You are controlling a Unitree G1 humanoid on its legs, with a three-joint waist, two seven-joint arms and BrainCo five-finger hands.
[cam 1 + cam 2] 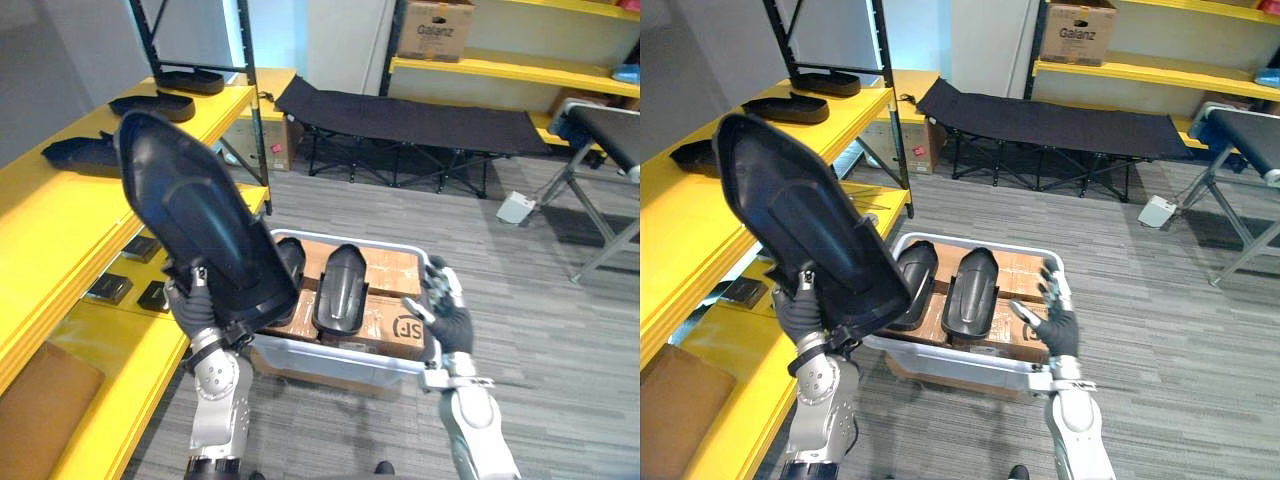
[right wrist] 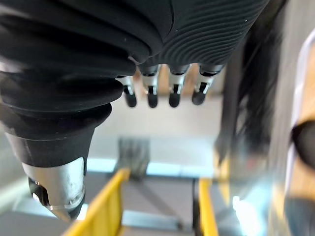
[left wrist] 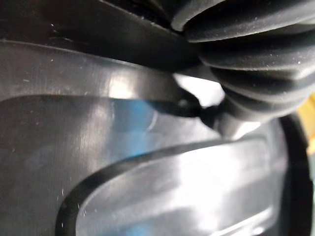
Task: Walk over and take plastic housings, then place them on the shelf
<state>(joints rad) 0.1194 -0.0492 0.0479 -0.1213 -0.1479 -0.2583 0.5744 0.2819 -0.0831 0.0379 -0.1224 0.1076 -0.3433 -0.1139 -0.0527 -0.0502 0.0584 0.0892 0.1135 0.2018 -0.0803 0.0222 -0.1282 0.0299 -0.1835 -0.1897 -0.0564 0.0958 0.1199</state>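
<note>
yellow shelf [image 1: 40, 210], three black housings [image 1: 152, 104] on top, white bin [image 1: 330, 358] on grey carpet floor [image 1: 540, 330]

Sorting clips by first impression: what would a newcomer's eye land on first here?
The large black plastic housing dominates, held up at a tilt in the left hand beside the yellow shelf. Just past it, two more black housings lie on cardboard inside a pale plastic bin, with the open right hand raised at the bin's right edge.
</note>
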